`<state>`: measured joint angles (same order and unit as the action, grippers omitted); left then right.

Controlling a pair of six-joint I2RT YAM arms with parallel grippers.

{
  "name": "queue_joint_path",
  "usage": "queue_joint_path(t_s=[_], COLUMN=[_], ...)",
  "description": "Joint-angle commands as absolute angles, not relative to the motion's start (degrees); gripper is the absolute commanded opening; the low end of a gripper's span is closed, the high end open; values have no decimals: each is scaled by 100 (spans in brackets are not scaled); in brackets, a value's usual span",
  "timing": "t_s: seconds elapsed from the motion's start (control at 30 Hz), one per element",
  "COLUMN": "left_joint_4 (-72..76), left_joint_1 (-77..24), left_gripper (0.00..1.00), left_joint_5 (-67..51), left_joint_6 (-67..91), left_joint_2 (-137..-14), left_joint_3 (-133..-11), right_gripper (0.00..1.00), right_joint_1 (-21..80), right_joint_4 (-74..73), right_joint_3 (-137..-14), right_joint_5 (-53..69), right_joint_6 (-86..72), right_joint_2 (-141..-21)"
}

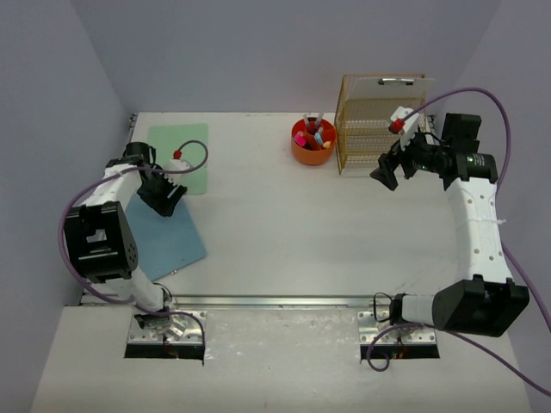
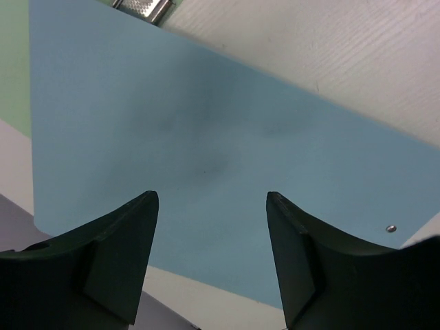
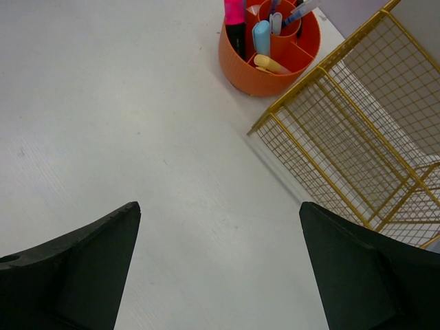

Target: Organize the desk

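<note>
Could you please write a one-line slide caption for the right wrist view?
Open right gripper hovers over the white desk, facing an orange pen holder beside a gold wire rack.

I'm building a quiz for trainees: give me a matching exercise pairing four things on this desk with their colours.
Things:
1. pen cup
2. wire rack
3. near-left sheet
4. far-left sheet

Colours:
A. green
B. gold
C. orange
D. blue

Pairs: 1-C; 2-B; 3-D; 4-A
</note>
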<state>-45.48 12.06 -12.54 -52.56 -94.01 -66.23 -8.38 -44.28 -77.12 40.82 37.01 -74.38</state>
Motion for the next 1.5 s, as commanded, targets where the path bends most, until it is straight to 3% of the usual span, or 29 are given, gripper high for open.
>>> queue_joint_path(t_s=[0.0, 0.13, 0.3, 0.4, 0.57, 0.9, 1.13, 1.47], left_joint_4=[-5026, -5555, -5151, -3955, -2764, -2537, -2422, -2232], left_joint_1=[1248, 1208, 1230, 1241, 1459, 1951, 1960, 1960], left_gripper=[63, 65, 66, 68, 72, 75, 75, 75], left_joint_5=[-2199, -2519, -3019, -2948, -2752, -2752, -2885, -2979], left_joint_6=[-6633, -7249, -6570, -5733, -4426, -2905, -2622, -2531], left_joint_2=[-8989, -9283, -9238, -8639, -7982, -7504, -7405, -7163], left_joint_3=[-6722, -7390, -7475, -6704, -6136, -5974, -5736, -5405], right_gripper=[99, 97, 85, 71, 61, 52, 50, 49], right_joint_1=[-635, -462, 32, 885, 2016, 3345, 3868, 4526], right_joint_4=[-4470, -4671, -4501, -3501, -1382, 2080, 3078, 2637], right_joint_3=[-7699, -7699, -7605, -7462, -7680, -8157, -8353, -8472], right_joint_5=[4283, 4541, 5156, 5522, 5538, 5135, 4543, 3859], right_joint_6=[3468, 2971, 1332, -288, -2653, -5898, -6338, -5704], right_joint_2=[-7502, -7703, -8223, -8912, -10095, -12465, -13374, -13799])
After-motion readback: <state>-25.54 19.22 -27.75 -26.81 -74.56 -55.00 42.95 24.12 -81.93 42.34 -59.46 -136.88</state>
